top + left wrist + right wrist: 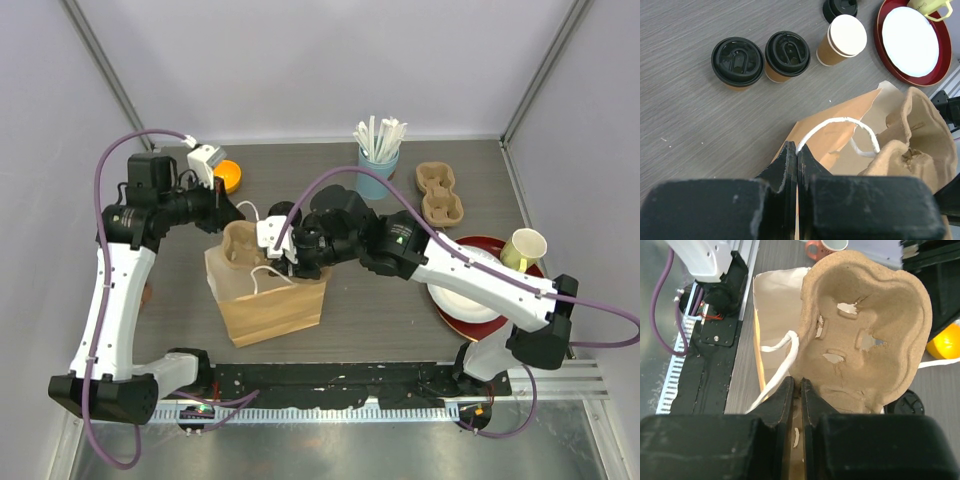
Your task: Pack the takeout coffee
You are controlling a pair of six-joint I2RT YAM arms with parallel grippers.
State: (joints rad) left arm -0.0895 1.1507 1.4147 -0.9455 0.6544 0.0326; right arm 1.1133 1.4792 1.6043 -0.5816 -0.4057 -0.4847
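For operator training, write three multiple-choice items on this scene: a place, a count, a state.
1. Where is the pulp carrier that the right gripper holds?
A. On the red plate.
B. Beside the straws.
C. In the mouth of the paper bag.
2. How many kraft cups wear black lids in the left wrist view?
A. One.
B. Two.
C. Four.
3. The left gripper is:
A. shut on the bag's handle.
B. wide open.
C. shut on a cup.
1 C: it pokes from the bag's top.
2 B: two lidded cups stand side by side.
3 A: its fingers pinch the white handle.
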